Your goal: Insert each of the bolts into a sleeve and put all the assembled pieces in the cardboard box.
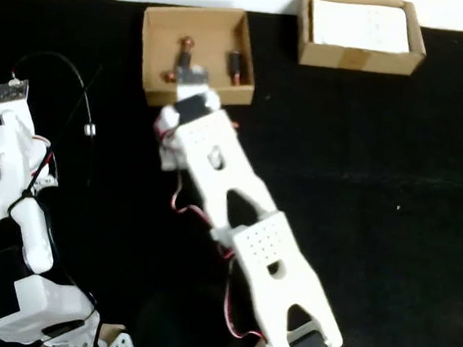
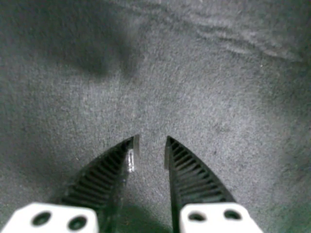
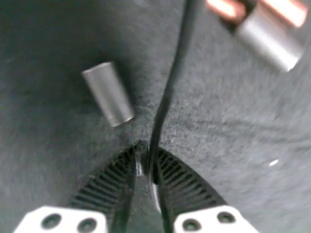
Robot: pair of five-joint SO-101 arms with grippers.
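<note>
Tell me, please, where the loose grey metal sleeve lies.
The sleeve lies beside the black cable, by the right gripper, in the right wrist view.

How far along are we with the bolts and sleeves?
Done: three copper-ended pieces lie in the cardboard box. In hand: nothing; the left gripper is open and empty, the right gripper holds no part. Left: a bare sleeve lies on the black cloth, unassembled.
</note>
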